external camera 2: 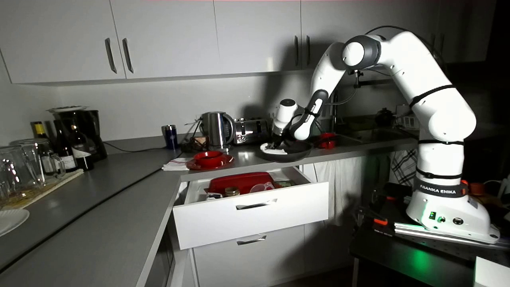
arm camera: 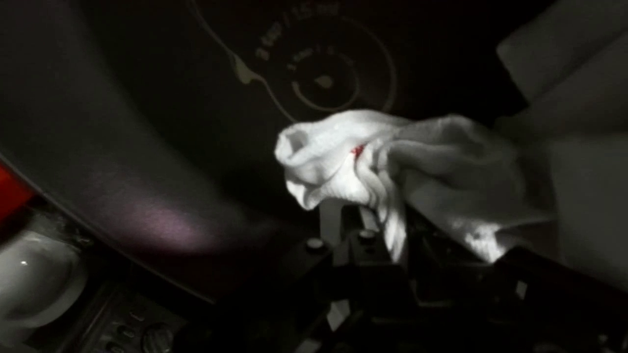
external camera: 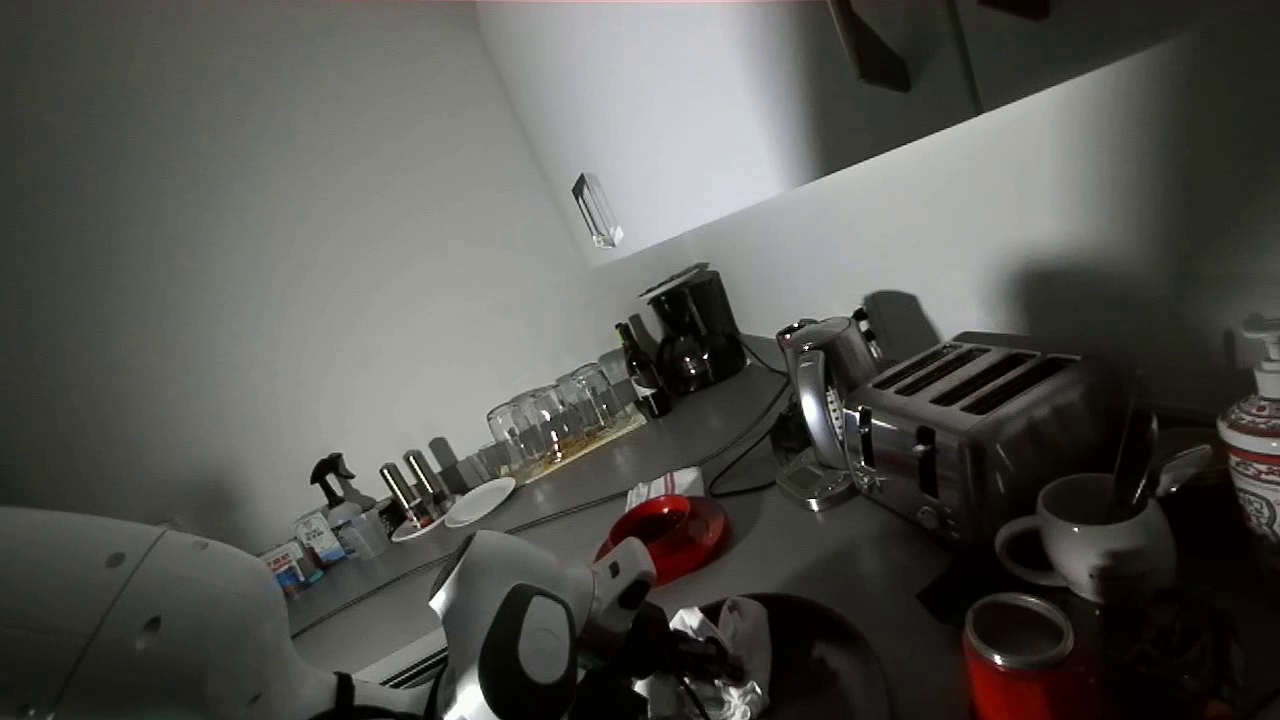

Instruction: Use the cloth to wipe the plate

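Pinching the crumpled white cloth [arm camera: 338, 147] with the gripper [arm camera: 349, 218], clamping a fold between jaws drawn tightly together. Holding it within the dark frying pan [arm camera: 162, 186], toward one side, close to the printed measuring rings [arm camera: 323, 81] on the bottom. Just past the rim, seeing a red metal-rimmed cup [external camera: 1015, 688], then a white mug [external camera: 1120, 550] holding utensils [external camera: 1186, 468]. Behind those, finding a steel toaster [external camera: 945, 445]. Farther along, spotting a red bowl [external camera 2: 209, 160] on a red plate [external camera 2: 192, 164], and a steel kettle [external camera 2: 213, 129] next to the toaster. Farther still, making out a black coffee maker [external camera: 692, 345] beside a wine bottle [external camera: 645, 375].
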You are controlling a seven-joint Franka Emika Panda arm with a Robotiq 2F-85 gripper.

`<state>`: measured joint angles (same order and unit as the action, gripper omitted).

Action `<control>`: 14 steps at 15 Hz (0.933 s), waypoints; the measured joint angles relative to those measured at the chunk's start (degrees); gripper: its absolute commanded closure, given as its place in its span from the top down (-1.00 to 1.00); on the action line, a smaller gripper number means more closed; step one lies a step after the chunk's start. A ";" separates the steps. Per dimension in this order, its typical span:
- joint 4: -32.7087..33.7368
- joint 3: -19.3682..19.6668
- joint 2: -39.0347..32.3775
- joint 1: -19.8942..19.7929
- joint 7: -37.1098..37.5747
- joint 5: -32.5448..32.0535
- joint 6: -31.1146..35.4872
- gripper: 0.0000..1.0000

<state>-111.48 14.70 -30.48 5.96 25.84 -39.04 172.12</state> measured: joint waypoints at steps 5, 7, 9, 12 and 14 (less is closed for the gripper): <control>-5.89 -11.66 3.83 -9.72 -16.93 18.35 1.55 -0.85; -7.80 -14.55 5.15 -12.70 -20.89 24.64 1.70 -0.85; -9.25 -16.09 6.10 -14.90 -23.08 29.56 2.74 -0.85; -10.13 -18.18 6.89 -17.89 -24.31 34.32 4.81 -0.85; -10.14 -21.85 7.24 -21.40 -24.39 35.76 5.77 -0.85</control>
<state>-121.62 -7.15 -23.23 -15.44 1.45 -3.28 177.89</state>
